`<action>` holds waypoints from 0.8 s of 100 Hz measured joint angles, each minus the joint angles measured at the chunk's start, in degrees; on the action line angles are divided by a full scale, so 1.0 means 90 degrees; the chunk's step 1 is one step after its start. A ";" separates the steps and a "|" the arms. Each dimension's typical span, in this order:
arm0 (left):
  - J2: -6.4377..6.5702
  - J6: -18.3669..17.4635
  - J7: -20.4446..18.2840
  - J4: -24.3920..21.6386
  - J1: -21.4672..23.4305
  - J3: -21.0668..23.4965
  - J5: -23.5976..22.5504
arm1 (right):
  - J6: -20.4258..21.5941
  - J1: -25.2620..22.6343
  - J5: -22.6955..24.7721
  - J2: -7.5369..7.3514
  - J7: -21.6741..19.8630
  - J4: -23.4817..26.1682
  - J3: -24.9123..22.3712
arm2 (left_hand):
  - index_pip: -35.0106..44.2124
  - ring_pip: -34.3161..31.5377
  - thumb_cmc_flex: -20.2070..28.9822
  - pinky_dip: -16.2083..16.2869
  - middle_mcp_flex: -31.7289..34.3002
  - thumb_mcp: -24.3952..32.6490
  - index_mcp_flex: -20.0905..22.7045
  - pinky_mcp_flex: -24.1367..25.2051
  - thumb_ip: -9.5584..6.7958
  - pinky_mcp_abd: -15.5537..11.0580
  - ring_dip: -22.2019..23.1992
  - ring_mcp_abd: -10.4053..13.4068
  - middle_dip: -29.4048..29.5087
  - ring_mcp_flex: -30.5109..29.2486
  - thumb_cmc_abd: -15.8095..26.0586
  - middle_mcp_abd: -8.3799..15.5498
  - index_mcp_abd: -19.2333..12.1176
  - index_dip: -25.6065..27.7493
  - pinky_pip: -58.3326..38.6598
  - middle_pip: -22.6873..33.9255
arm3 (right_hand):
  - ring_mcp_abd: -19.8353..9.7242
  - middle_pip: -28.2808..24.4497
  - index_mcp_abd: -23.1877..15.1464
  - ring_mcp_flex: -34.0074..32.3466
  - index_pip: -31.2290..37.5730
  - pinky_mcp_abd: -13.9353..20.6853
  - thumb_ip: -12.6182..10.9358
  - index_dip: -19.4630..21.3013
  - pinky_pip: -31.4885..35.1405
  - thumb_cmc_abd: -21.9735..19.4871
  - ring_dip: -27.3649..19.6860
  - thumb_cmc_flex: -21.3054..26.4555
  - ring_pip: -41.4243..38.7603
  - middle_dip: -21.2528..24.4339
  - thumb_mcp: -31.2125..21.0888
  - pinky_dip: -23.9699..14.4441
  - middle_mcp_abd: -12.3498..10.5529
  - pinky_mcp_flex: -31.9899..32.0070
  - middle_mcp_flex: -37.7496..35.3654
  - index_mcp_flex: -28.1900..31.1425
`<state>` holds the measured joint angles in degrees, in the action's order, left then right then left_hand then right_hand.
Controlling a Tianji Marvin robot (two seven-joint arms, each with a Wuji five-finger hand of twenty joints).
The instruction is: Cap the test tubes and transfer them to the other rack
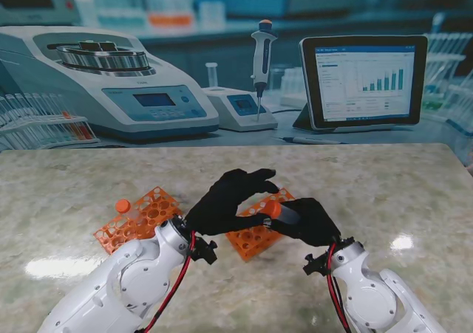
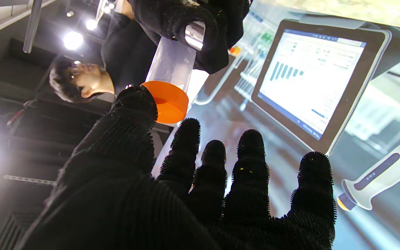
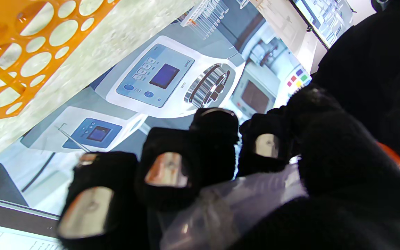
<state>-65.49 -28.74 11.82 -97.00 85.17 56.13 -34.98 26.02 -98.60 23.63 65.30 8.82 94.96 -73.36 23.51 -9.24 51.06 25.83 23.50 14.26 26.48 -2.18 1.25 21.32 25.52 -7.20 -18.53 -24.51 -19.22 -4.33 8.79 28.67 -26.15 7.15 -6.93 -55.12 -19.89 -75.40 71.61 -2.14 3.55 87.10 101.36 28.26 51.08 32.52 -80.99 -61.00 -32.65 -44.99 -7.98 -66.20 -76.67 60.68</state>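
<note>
Right hand [image 1: 310, 221] grasps a clear test tube [image 2: 172, 66] lying nearly level above the worktop [image 1: 384, 193]. Left hand [image 1: 225, 200], fingers spread, presses its thumb against the tube's orange cap [image 2: 167, 100], over the right orange rack [image 1: 255, 237].

Orange cap [image 2: 167, 100], clear tube [image 2: 172, 66], orange racks [image 1: 140, 216]

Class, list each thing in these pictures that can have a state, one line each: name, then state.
test tube: held off the table, orange cap on its end
right hand: shut on the test tube
left hand: thumb touching the cap, other fingers spread
left rack: on the table, one capped tube standing near the middle of its back edge
right rack: on the table, partly hidden by the hands
</note>
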 measured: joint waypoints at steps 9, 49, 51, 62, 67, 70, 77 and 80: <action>0.0003 0.0078 0.0012 -0.0017 -0.0003 -0.0034 -0.0047 | 0.0000 -0.0001 -0.0003 0.0000 0.0000 0.0000 -0.0003 | 0.0084 -0.0001 -0.0071 0.0000 0.0000 0.0065 -0.0070 0.0000 0.0009 0.0000 0.0013 0.0000 -0.0002 0.0001 -0.0066 -0.0009 0.0003 0.0014 0.0000 0.0000 | 0.0000 0.0000 0.0000 0.0000 0.0000 0.0000 0.0000 0.0000 0.0000 0.0000 0.0000 0.0000 0.0000 0.0000 0.0000 0.0000 0.0000 0.0000 0.0000 0.0000; -0.0010 0.0171 0.0165 0.0013 -0.0106 -0.0208 -0.0139 | -0.0003 -0.0006 -0.0003 -0.0002 0.0007 0.0000 -0.0021 | 0.0940 -0.0091 -0.0080 0.0000 0.0005 0.0224 -0.0070 0.0000 0.0065 0.0000 0.0128 0.0000 -0.0006 0.0001 -0.0162 -0.0013 0.0003 0.0499 0.0000 0.0008 | 0.0000 0.0000 0.0000 0.0000 0.0018 0.0000 0.0000 0.0005 0.0000 -0.0003 0.0000 0.0000 0.0000 0.0000 0.0000 0.0000 0.0000 0.0000 0.0000 0.0000; -0.0011 0.0171 0.0170 0.0015 -0.0108 -0.0213 -0.0140 | -0.0003 -0.0006 -0.0003 -0.0002 0.0007 0.0000 -0.0022 | 0.0981 -0.0111 -0.0080 0.0000 0.0043 0.0224 -0.0069 0.0000 0.0065 0.0000 0.0143 0.0000 -0.0008 0.0001 -0.0138 -0.0013 0.0003 0.0511 0.0000 0.0019 | 0.0000 0.0000 0.0000 0.0000 0.0020 0.0000 0.0000 0.0005 0.0000 -0.0003 0.0000 0.0000 0.0000 0.0000 0.0000 0.0000 0.0000 0.0000 0.0000 0.0000; -0.0016 0.0179 0.0218 0.0030 -0.0123 -0.0250 -0.0183 | -0.0003 -0.0008 -0.0002 -0.0002 0.0008 0.0001 -0.0026 | 0.1399 -0.0158 0.0069 0.0000 0.0120 -0.0132 -0.0067 -0.0007 0.0065 0.0000 0.0166 0.0000 -0.0013 0.0001 0.0047 -0.0025 0.0000 0.0587 0.0000 0.0081 | 0.0000 0.0000 0.0000 0.0000 0.0026 0.0000 0.0000 0.0009 0.0000 -0.0003 0.0000 0.0000 0.0000 0.0000 0.0000 0.0000 0.0000 0.0000 0.0000 0.0000; -0.0021 0.0183 0.0231 0.0040 -0.0127 -0.0259 -0.0185 | -0.0003 -0.0011 -0.0001 -0.0002 0.0008 0.0001 -0.0030 | 0.1554 -0.0169 0.0193 0.0000 0.0120 -0.0370 -0.0068 -0.0007 0.0065 0.0000 0.0213 0.0000 -0.0013 -0.0031 0.0066 -0.0032 -0.0004 0.0651 0.0000 0.0081 | 0.0000 0.0000 0.0000 0.0000 0.0026 0.0000 0.0000 0.0009 0.0000 -0.0003 0.0000 0.0000 0.0000 0.0000 0.0000 0.0000 0.0000 0.0000 0.0000 0.0000; -0.0023 0.0185 0.0244 0.0042 -0.0127 -0.0264 -0.0185 | -0.0003 -0.0013 0.0000 -0.0002 0.0008 0.0001 -0.0034 | 0.1636 -0.0175 0.0341 0.0000 0.0127 -0.0567 -0.0119 -0.0007 0.0065 0.0000 0.0224 0.0000 -0.0013 -0.0034 0.0115 -0.0034 -0.0008 0.0651 0.0000 0.0081 | 0.0000 0.0000 0.0000 0.0000 0.0027 0.0000 0.0000 0.0009 0.0000 -0.0004 0.0000 0.0000 0.0000 0.0000 0.0000 0.0000 0.0000 0.0000 0.0000 0.0000; -0.0031 0.0186 0.0252 0.0043 -0.0127 -0.0271 -0.0164 | -0.0002 -0.0018 0.0001 -0.0002 0.0008 0.0001 -0.0043 | 0.1841 -0.0266 0.0640 0.0000 0.0195 -0.1013 -0.0159 -0.0009 0.0065 0.0001 0.0239 0.0000 -0.0013 -0.0142 0.0178 -0.0040 -0.0016 0.0544 0.0000 0.0093 | 0.0000 0.0000 0.0000 0.0000 0.0027 0.0000 0.0000 0.0009 0.0000 -0.0005 0.0000 0.0000 0.0000 0.0000 0.0000 0.0000 0.0000 0.0000 0.0000 0.0000; -0.0034 0.0187 0.0258 0.0043 -0.0127 -0.0276 -0.0153 | -0.0002 -0.0020 0.0002 -0.0002 0.0009 0.0001 -0.0045 | 0.1883 -0.0266 0.0709 0.0000 0.0328 -0.1106 -0.0160 -0.0010 0.0068 0.0003 0.0243 0.0000 -0.0013 -0.0152 0.0189 -0.0040 -0.0016 0.0488 0.0000 0.0117 | 0.0000 0.0000 0.0000 0.0000 0.0030 0.0000 0.0000 0.0009 0.0000 -0.0005 0.0000 0.0000 0.0000 0.0000 0.0000 0.0000 0.0000 0.0000 0.0001 0.0000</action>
<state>-65.80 -27.06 14.14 -96.61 84.02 53.64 -36.36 26.01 -98.78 23.65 65.28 8.90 94.97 -73.77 40.46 -11.63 57.44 25.83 26.46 4.30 25.04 -2.27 1.86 21.36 27.70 -7.20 -18.65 -25.88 -17.52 -4.69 8.65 33.07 -26.15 8.20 -6.93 -55.12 -19.89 -75.40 71.87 -2.14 3.55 87.18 101.36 28.22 51.08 32.52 -80.99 -61.00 -32.65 -44.99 -7.98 -66.20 -76.66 60.68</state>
